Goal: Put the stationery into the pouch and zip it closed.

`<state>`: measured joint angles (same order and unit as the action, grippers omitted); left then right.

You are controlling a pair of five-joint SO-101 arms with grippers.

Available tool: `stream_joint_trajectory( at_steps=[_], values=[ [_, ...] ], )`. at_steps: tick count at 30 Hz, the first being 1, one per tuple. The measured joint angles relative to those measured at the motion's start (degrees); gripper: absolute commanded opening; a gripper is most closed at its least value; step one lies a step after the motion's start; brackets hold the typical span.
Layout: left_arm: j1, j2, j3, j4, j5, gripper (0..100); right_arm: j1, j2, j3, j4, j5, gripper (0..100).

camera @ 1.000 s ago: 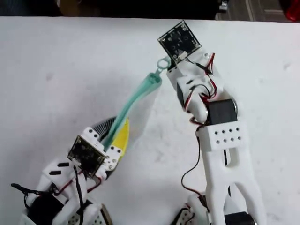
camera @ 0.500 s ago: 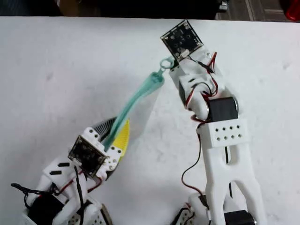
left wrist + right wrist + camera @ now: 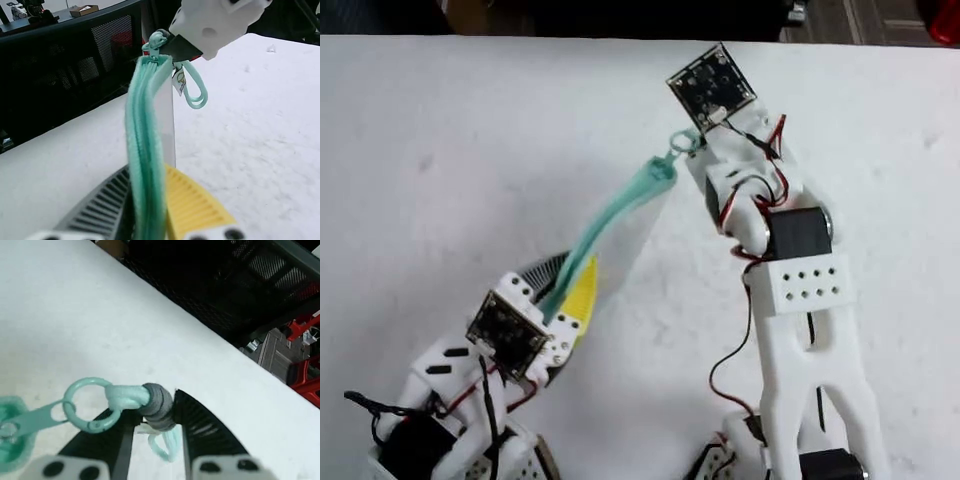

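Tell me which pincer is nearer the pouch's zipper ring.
Right. The right pincer grips the strap hooked to the zipper ring, right beside it; the left pincer clamps the pouch at its opposite end.

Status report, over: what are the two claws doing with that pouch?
Left claw shut on pouch end. Right claw shut on zipper pull. Pouch stretched between them, zipper looks closed. Nothing in the way.

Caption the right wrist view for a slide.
Right gripper pinching the zipper pull of the teal pouch over the white table.
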<state>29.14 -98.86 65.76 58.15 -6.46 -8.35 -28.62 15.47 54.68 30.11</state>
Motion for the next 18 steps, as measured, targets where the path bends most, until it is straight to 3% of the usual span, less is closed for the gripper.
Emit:
stream_joint_trajectory(
  at_steps=[3,18],
  values=[
    [-0.26,-1.05,0.09,1.23,0.00,2,3.16,-0.97,0.00,5.10,-0.18,35.6],
    [-0.09,-1.05,0.09,1.32,0.00,2,10.90,-13.01,0.00,32.00,0.09,33.4]
  ],
)
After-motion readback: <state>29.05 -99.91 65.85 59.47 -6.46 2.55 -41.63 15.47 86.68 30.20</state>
